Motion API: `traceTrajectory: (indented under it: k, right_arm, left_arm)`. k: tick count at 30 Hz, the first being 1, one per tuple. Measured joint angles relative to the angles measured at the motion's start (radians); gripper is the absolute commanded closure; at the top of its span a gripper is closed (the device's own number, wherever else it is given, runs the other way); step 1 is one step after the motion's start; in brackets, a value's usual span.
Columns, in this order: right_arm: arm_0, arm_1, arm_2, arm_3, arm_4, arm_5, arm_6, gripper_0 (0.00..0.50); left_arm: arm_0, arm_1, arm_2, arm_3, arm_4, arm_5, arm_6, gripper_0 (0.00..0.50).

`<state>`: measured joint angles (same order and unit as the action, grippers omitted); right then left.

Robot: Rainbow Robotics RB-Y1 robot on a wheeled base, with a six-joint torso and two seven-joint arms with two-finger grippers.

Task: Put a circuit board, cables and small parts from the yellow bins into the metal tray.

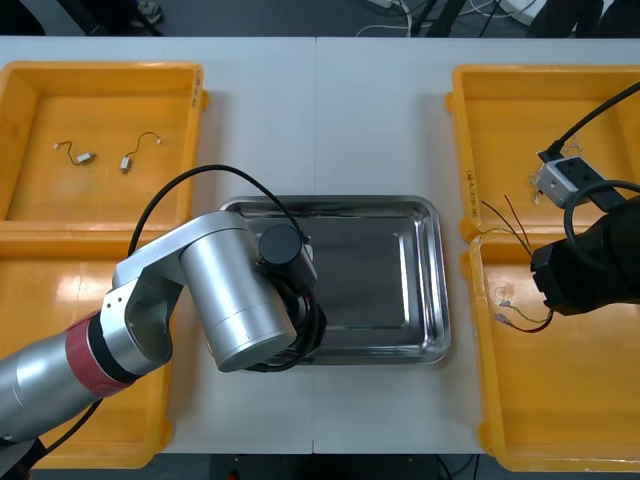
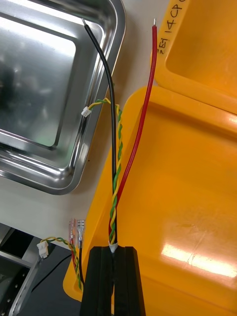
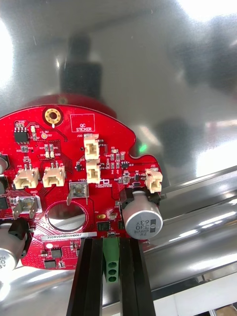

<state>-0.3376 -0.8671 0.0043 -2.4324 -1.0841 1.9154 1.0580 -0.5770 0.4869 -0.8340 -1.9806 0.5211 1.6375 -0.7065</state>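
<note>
Where the red circuit board (image 3: 74, 182), dotted with white connectors, hangs over the metal tray (image 3: 148, 59), left jaws pinch its green terminal (image 3: 111, 259); right jaws, at the tray's three o'clock, clamp cables (image 2: 117, 163).

Shiny polished metal tray (image 1: 390, 270); glossy plastic yellow bins (image 1: 560, 400); matt table (image 1: 330, 110).

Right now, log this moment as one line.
left gripper: shut on circuit board, over metal tray | right gripper: shut on cables, over near right yellow bin

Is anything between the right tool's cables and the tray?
Nothing visible: the right tool holds the cables over the yellow bin's rim beside the tray; the left tool holds a circuit board at the tray's left.
</note>
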Motion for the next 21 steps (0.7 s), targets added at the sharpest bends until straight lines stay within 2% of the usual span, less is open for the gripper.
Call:
traceTrajectory:
  k: [12,13,14,15,16,18,20,21]
  right_arm:
    - [0.0,0.0,0.0,-0.001,0.0,0.0,0.0,0.5]
    - [0.0,0.0,0.0,-0.001,0.0,0.0,0.0,0.5]
    - [0.0,0.0,0.0,-0.001,0.0,0.0,0.0,0.5]
    - [0.0,0.0,0.0,-0.001,0.0,0.0,0.0,0.5]
    - [0.0,0.0,0.0,-0.001,0.0,0.0,0.0,0.5]
    - [0.0,0.0,0.0,-0.001,0.001,0.0,0.0,0.5]
    - [0.0,0.0,0.0,-0.001,0.002,0.0,0.0,0.5]
    - [0.0,0.0,0.0,-0.001,0.002,0.0,0.0,0.5]
  left_arm:
    - [0.008,0.0,-0.005,0.001,-0.008,-0.021,0.019,0.486]
    - [0.008,0.0,-0.005,0.001,-0.008,-0.022,0.019,0.458]
    - [0.009,0.0,-0.005,0.001,-0.008,-0.022,0.019,0.395]
    - [0.009,0.0,-0.005,0.001,-0.009,-0.022,0.019,0.3]
    - [0.01,0.0,-0.005,0.001,-0.009,-0.023,0.019,0.236]
    - [0.011,0.0,-0.005,0.001,-0.01,-0.025,0.019,0.072]
    - [0.012,0.0,-0.005,0.001,-0.013,-0.029,0.019,0.0]
    - [0.012,0.0,-0.005,0.001,-0.014,-0.03,0.019,0.0]
